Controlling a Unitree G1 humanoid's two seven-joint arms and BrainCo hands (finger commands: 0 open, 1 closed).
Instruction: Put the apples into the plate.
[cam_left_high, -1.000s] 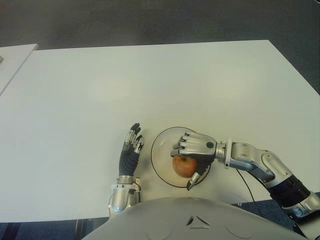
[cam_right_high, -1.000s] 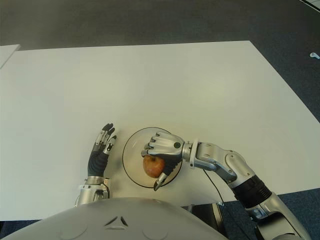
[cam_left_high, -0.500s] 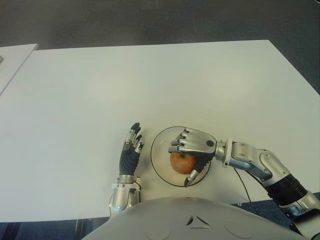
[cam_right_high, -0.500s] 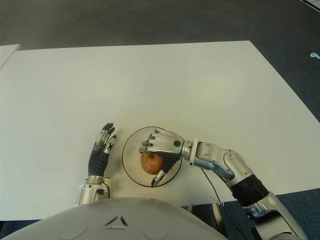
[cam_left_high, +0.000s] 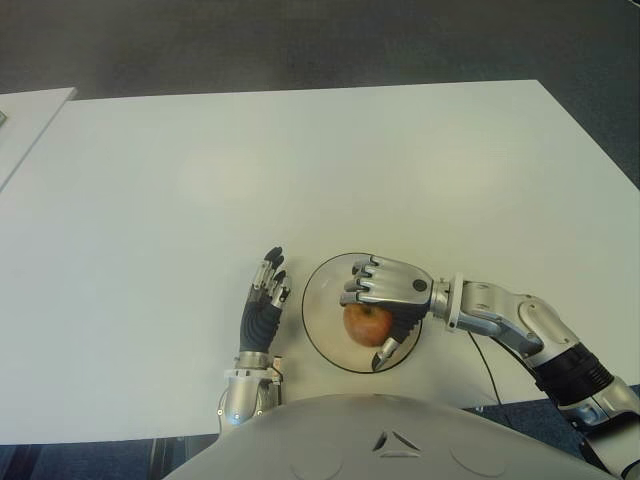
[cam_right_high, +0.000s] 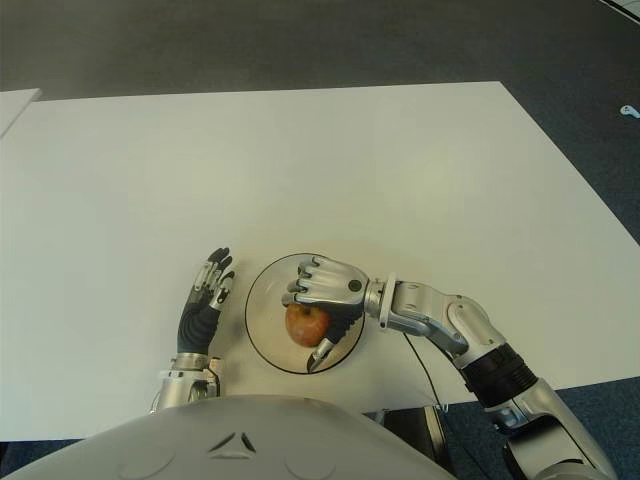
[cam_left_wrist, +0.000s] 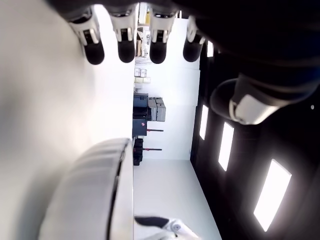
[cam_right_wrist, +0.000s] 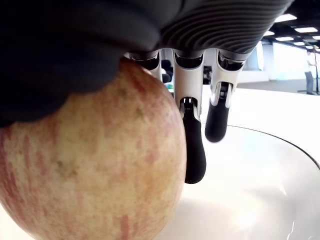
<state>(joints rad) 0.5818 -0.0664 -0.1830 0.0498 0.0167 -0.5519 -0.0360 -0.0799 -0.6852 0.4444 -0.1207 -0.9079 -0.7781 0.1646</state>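
A red-yellow apple (cam_left_high: 366, 325) is low over the white, dark-rimmed plate (cam_left_high: 320, 318) near the table's front edge. My right hand (cam_left_high: 388, 292) covers it from above, shut on it, with the fingers curled over its far side and the thumb under its near side. In the right wrist view the apple (cam_right_wrist: 90, 165) presses against the palm, and the fingers (cam_right_wrist: 194, 145) hang past it above the plate's bare floor (cam_right_wrist: 250, 195). I cannot tell whether the apple touches the plate. My left hand (cam_left_high: 263, 305) is beside the plate's left rim, fingers straight and holding nothing.
The white table (cam_left_high: 300, 160) stretches far ahead and to both sides of the plate. A second white surface (cam_left_high: 25, 115) adjoins at the far left. Dark floor lies beyond the table's far edge.
My right hand has carried the apple a little farther from me over the plate, then nearly stopped. The left hand has not moved.
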